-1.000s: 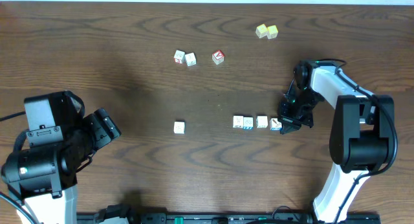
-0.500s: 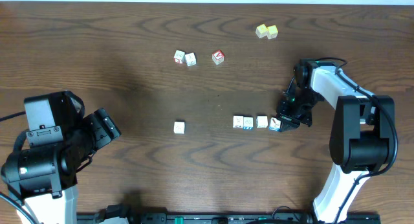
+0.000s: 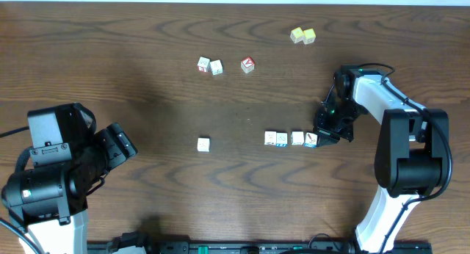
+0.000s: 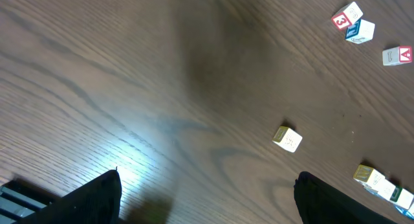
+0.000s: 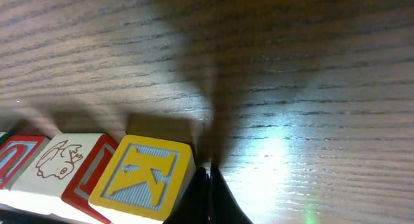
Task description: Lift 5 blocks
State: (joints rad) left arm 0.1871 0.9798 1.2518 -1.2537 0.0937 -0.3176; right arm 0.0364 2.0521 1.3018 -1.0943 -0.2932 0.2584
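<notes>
Plainly the coming move turns on one line. Four blocks (image 3: 282, 139) sit in a row just right of the middle of the overhead picture, with the row's long axis running left to right. The right hand (image 3: 322, 137) stands at the row's right end, so the row lies straight to the left of it in the frame.

In the right wrist picture that hand's fingers are pinched together with nothing between them. They stand just right of the end block (image 5: 145, 179), which shows a yellow letter face. Whether they press on it cannot be told.

A lone block (image 3: 203, 144) lies farther left on nearly the same line, well apart from the row. The right arm is much the nearer to the row. The left hand (image 3: 121, 145) hangs spread wide over bare tabletop (image 3: 220, 195) in the lower left, holding nothing.

Against the earlier overhead frame, the end block has slid left. It sat askew with a clear gap to its neighbour, and now it lies squarer and just beside it. The right hand has shifted left with it. The left arm and the other blocks lie as they did.
</notes>
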